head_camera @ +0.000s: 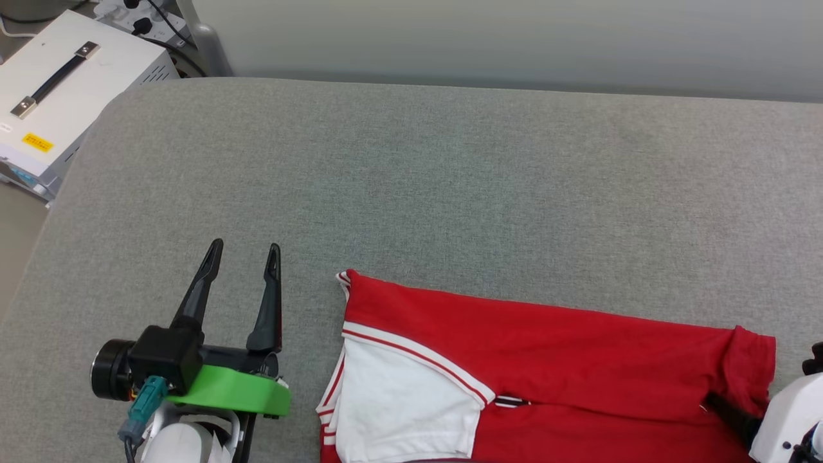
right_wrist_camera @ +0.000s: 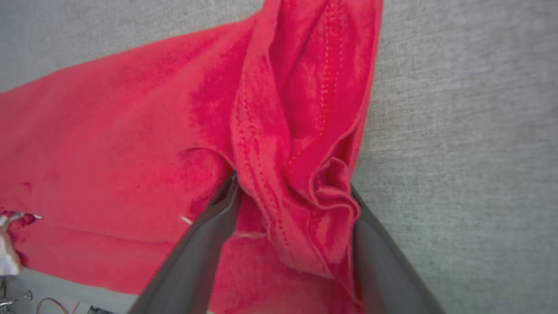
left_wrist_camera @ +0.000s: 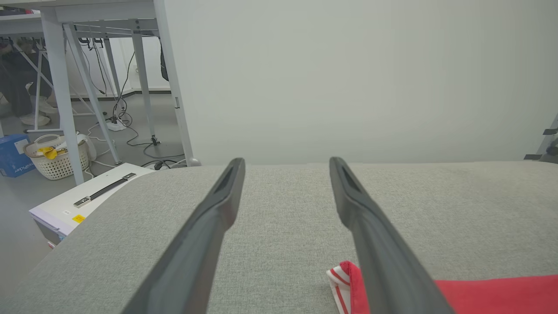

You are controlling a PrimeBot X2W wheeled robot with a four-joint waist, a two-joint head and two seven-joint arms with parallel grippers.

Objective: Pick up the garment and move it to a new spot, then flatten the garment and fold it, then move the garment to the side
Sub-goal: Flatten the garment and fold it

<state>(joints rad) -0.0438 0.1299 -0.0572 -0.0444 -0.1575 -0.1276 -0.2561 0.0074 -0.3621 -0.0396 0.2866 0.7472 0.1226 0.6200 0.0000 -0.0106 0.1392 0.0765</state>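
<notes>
Garment [head_camera: 546,347] lies half-folded at the near edge of the pad [head_camera: 411,180]. We note right gripper [right_wrist_camera: 293,185] spread astride its bunched hem, presumably to pinch it; left gripper [head_camera: 244,247] spread, empty, raised to the left of the garment.

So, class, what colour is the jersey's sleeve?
The red jersey's short sleeve is white; clearest in head view.
</notes>
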